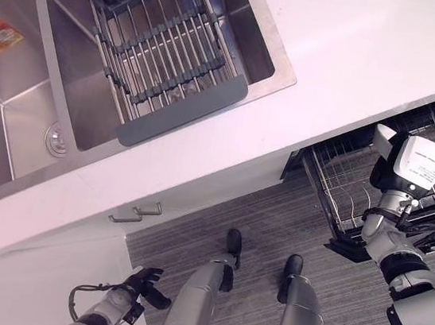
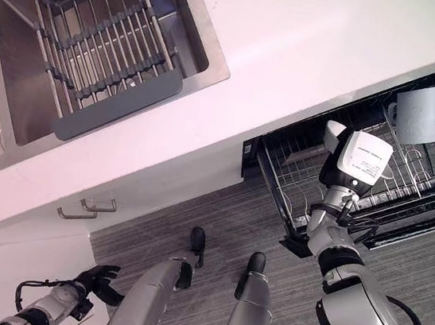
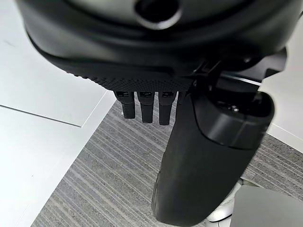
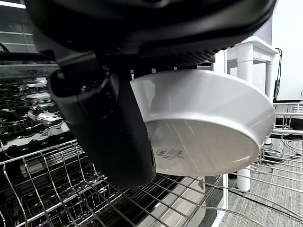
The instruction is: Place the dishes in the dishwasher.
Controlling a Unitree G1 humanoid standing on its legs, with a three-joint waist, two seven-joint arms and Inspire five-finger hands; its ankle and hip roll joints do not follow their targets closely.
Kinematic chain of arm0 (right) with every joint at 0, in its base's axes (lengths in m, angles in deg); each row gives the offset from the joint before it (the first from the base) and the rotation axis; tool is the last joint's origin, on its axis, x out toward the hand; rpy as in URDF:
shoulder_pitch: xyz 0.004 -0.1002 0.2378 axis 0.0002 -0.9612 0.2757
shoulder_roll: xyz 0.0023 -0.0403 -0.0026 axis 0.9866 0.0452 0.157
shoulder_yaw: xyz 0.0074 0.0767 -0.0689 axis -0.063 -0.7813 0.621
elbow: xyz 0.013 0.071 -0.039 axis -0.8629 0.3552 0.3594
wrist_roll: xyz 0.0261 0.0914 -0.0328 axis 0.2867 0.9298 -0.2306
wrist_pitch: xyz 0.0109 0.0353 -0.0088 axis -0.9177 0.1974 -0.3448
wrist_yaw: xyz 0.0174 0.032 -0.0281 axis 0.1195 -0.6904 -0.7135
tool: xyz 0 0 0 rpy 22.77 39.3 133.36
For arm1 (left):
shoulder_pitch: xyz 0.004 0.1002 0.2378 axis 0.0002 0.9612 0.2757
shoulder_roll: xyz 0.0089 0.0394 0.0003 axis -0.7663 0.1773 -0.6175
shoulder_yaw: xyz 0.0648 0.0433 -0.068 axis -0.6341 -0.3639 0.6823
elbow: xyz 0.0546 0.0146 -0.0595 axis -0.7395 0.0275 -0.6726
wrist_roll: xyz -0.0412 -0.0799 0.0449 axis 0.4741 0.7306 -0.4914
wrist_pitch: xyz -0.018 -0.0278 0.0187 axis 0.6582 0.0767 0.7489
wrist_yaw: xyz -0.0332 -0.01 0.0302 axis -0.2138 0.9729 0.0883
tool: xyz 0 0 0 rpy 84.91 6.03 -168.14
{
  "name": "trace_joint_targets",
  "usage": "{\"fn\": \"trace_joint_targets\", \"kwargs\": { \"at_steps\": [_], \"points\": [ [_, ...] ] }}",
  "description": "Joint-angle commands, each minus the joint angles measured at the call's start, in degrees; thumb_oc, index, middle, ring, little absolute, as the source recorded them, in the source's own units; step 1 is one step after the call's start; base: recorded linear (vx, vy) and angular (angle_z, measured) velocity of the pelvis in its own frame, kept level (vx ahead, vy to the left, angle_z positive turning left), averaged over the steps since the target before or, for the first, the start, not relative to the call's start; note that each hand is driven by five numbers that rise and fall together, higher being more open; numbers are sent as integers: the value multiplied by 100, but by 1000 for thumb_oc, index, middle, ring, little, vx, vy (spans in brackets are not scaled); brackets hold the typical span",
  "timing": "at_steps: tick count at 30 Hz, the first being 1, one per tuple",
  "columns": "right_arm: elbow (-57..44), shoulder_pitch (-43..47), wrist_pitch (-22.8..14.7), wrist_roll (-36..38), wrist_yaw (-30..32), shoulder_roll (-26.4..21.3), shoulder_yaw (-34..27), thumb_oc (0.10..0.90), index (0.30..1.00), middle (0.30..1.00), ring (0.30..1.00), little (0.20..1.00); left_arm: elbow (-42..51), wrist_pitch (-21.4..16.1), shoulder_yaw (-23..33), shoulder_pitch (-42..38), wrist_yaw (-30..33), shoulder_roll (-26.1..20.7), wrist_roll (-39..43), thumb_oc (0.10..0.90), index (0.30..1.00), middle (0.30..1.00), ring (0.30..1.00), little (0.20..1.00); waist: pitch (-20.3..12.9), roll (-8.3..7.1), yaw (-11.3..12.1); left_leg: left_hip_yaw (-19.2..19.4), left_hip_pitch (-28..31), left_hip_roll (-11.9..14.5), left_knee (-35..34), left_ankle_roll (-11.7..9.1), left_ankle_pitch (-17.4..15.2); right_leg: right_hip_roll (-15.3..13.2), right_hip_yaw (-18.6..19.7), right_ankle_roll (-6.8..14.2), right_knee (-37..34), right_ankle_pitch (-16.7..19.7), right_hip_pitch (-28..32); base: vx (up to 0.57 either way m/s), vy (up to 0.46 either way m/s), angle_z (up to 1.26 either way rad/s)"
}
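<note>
One white bowl (image 4: 203,123) pinched by right hand (image 4: 102,127), just above dishwasher rack (image 4: 57,189) | left hand (image 1: 145,284) hangs relaxed, empty, well apart from rack | risk: rim catches tines, bowl tips if released tilted

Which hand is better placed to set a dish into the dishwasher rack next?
Right. The right hand already holds a white dish above the pulled-out wire rack; the left hand hangs low by the floor, away from it.
</note>
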Motion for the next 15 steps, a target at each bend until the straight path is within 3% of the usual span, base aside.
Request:
{"fn": "trace_joint_targets", "kwargs": {
  "at_steps": [1, 3, 4, 6, 8, 9, 11, 12, 15],
  "points": [
    [182, 947, 33, -208, 591, -759, 104, 400, 300, 300, 300, 300, 16, -25, -345, 142, 98, 365, 112, 800, 900, 900, 900, 900, -44, 969, 42, -195, 46, -15, 83, -346, -647, 116, -147, -264, 354, -522, -212, 0, 0, 0],
    [215, 1046, 37, -191, 551, -770, 142, 400, 300, 300, 300, 300, 58, -44, -394, 158, 136, 361, 134, 800, 900, 900, 900, 900, -44, 972, 80, -198, -10, -15, 83, -338, -635, 111, -157, -263, 372, -515, -271, -28, 7, 8],
    [231, 1082, 23, -192, 510, -776, 156, 422, 333, 333, 333, 333, 73, -59, -403, 167, 146, 355, 139, 800, 900, 900, 900, 900, -44, 973, 95, -204, -31, -20, 83, -337, -628, 111, -160, -263, 385, -516, -296, -23, 5, 14],
    [248, 1158, -19, -140, 401, -775, 188, 800, 900, 900, 900, 900, 111, -64, -421, 167, 167, 349, 157, 800, 900, 900, 900, 900, -44, 970, 124, -202, -71, -22, 83, -335, -616, 108, -171, -263, 401, -509, -337, -25, 7, 12],
    [241, 1181, -137, -65, 241, -748, 196, 800, 900, 900, 900, 900, 153, -46, -435, 171, 190, 347, 161, 800, 900, 900, 900, 900, -44, 961, 141, -212, -101, -29, 83, -328, -611, 106, -170, -262, 428, -511, -377, -27, 4, 3],
    [230, 1156, -608, 167, -141, -670, 228, 800, 900, 900, 900, 900, 199, 7, -446, 154, 202, 330, 174, 800, 900, 900, 900, 900, -44, 946, 153, -220, -145, -33, 83, -324, -596, 126, -153, -264, 453, -507, -431, 0, 0, 0],
    [221, 1148, -802, 342, -322, -641, 230, 800, 900, 900, 900, 900, 208, 16, -445, 152, 199, 321, 175, 800, 900, 900, 900, 900, -44, 939, 156, -229, -153, -37, 83, -326, -595, 136, -149, -265, 454, -508, -439, -9, -4, 3],
    [204, 1055, -1169, 864, -829, -509, 200, 800, 900, 900, 900, 900, 249, 51, -428, 165, 193, 305, 161, 800, 900, 900, 900, 900, -44, 926, 165, -232, -163, -35, 83, -322, -593, 158, -136, -277, 465, -513, -450, -18, -8, 8],
    [178, 910, -1510, 1839, -1687, -322, 55, 800, 900, 900, 900, 900, 321, 132, -413, 174, 155, 283, 131, 800, 900, 900, 900, 900, -44, 909, 162, -230, -158, -37, 83, -317, -599, 165, -132, -290, 502, -528, -470, -5, -3, 3]
  ]
}}
